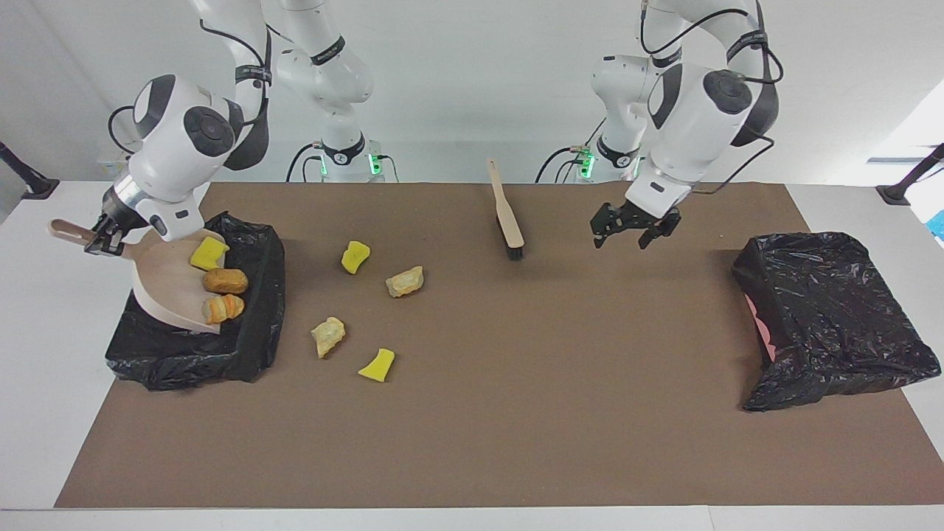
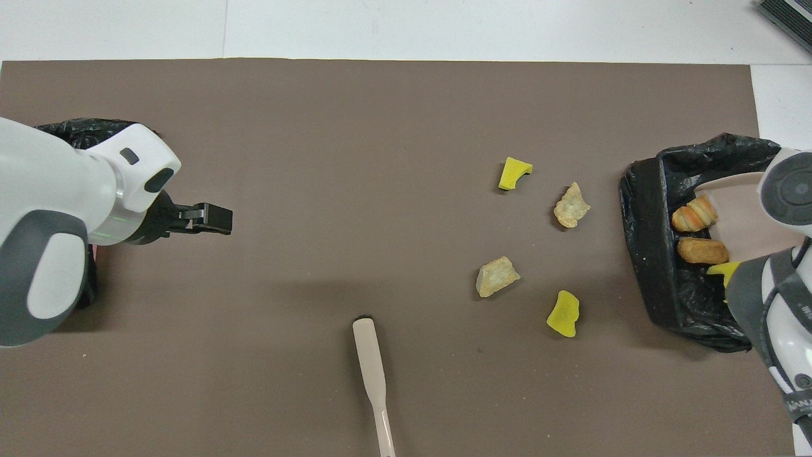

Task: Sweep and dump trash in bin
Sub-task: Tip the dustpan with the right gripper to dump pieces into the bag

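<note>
Three scraps [image 1: 218, 281] (one yellow, two brown) sit at the lip of the tilted dustpan [image 1: 166, 284], over the black-lined bin [image 1: 247, 346] at the right arm's end of the mat [image 1: 516, 413]. The right gripper [image 1: 99, 237] is clamped on the pan's handle. Four more scraps [image 1: 365, 310] lie on the mat beside that bin. The left gripper [image 1: 633, 228] hangs empty with fingers apart over the mat, between the brush [image 1: 507, 217] and the second bag [image 1: 833, 317]. To dump cleanly, I would steepen the tilt gradually, keeping the lip inside the bin's rim so nothing bounces out.
</note>
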